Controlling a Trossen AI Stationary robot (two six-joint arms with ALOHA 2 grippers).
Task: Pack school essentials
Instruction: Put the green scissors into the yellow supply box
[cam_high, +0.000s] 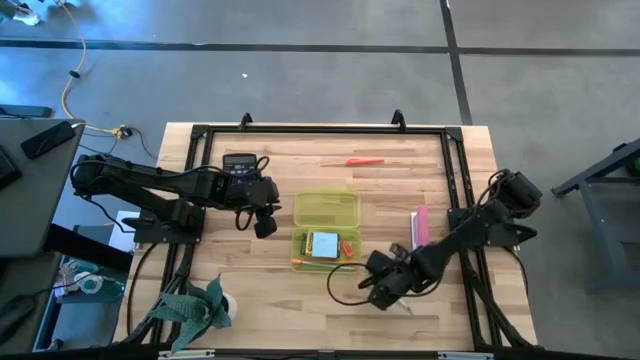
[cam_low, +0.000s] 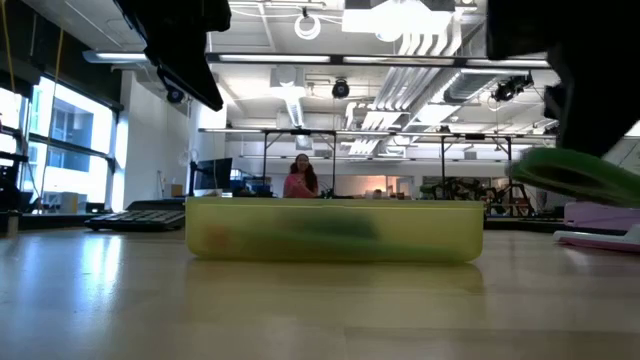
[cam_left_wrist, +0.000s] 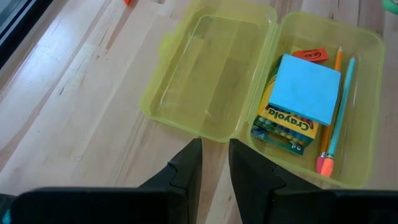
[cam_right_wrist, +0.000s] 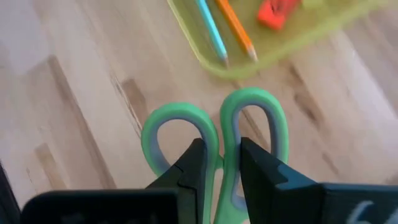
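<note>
The translucent yellow-green case (cam_high: 325, 226) lies open mid-table, its empty lid (cam_left_wrist: 208, 68) toward the far edge. Its base holds the light blue sticky-note pad (cam_left_wrist: 308, 90) on top of the crayon box (cam_left_wrist: 283, 127), a red eraser (cam_left_wrist: 309, 55), an orange pencil (cam_left_wrist: 334, 93) and a teal pencil (cam_left_wrist: 343, 106). My right gripper (cam_high: 378, 290) is near the front edge, right of the case, shut on the green-handled scissors (cam_right_wrist: 214, 134), which also show in the low view (cam_low: 580, 175). My left gripper (cam_high: 265, 225) hovers left of the case, empty, its fingers a narrow gap apart (cam_left_wrist: 215, 165). My right gripper pinches the scissors between its two fingers where the two green handle loops meet (cam_right_wrist: 221, 146). The loops stick out past the fingertips toward the case. In the low view the scissors are held above the tabletop, about level. The blades are mostly hidden behind the gripper.
An orange pen (cam_high: 365, 160) lies near the far edge and another orange piece (cam_high: 298, 263) by the case's near left corner. A pink item (cam_high: 420, 225) lies right of the case and a black device (cam_high: 240, 162) at far left. A black frame (cam_high: 455, 180) borders the table.
</note>
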